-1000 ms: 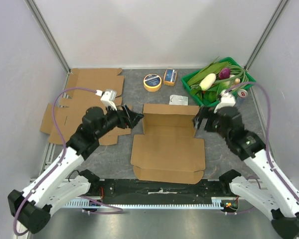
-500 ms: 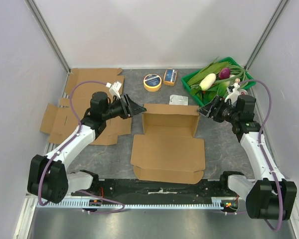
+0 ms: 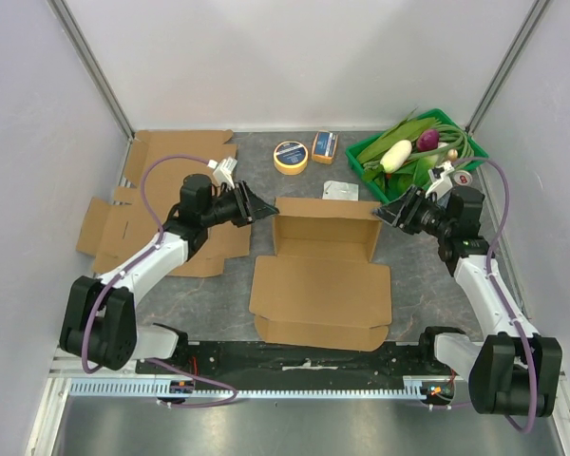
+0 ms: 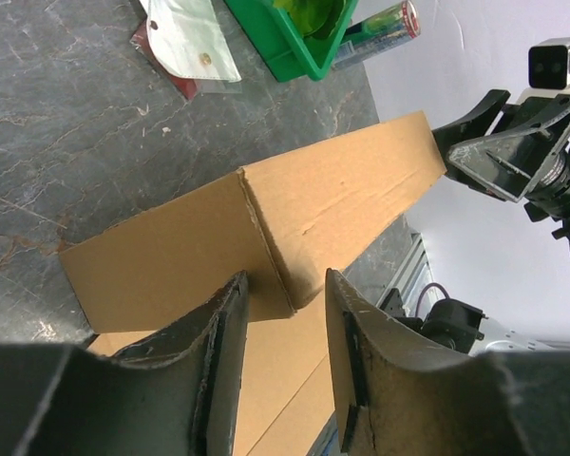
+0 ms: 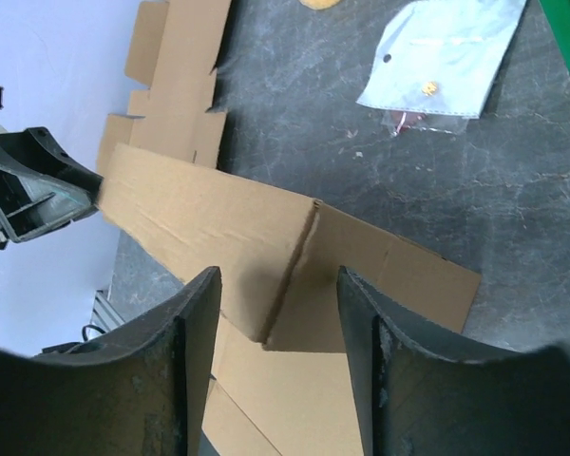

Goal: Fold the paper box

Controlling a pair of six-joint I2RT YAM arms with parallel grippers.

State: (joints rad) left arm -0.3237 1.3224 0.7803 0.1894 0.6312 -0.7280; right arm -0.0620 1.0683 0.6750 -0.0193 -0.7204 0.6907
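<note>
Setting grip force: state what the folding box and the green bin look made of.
Paper box: brown cardboard, matte, by its creased folds and raw cut edges. Green bin: probably moulded plastic, smooth with slight gloss and uniform colour.

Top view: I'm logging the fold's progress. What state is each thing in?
box, part folded: back and side walls up, front panel flat
left gripper, open, astride the box's left corner
right gripper, open, astride its right corner
spare cardboard, flat, unfolded
tape, lying flat
bin, filled with vegetables
</note>
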